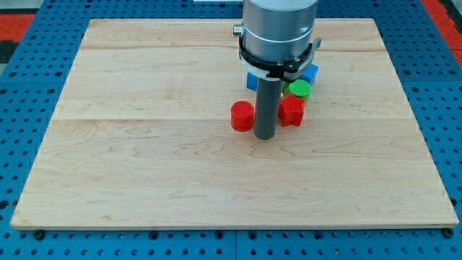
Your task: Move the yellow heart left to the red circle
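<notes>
Camera view: my tip beside red circle.

You can see the red circle, a short red cylindrical block, standing flat on its base near the middle of the wooden bench, slightly toward the far edge. You cannot see the yellow heart anywhere.
</notes>
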You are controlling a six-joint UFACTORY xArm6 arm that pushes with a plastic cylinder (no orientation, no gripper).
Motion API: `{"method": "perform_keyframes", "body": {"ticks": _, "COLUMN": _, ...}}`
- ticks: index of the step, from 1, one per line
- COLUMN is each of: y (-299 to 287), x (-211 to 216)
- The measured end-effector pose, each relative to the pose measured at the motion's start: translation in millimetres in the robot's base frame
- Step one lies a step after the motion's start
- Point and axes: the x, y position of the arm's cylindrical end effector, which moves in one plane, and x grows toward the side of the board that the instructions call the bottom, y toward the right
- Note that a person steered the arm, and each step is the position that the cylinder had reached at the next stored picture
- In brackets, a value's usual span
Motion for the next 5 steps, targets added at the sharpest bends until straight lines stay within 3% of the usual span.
{"method": "perform_keyframes", "body": {"ticks": 1, "y": -15, "x": 32}}
{"method": "perform_keyframes", "body": {"ticks": 2, "y": -104, "x": 59}}
{"method": "perform_keyframes", "body": {"ticks": 3, "y": -149, "x": 41}}
{"method": "perform_keyframes", "body": {"ticks": 5, "y": -86, "x": -7}}
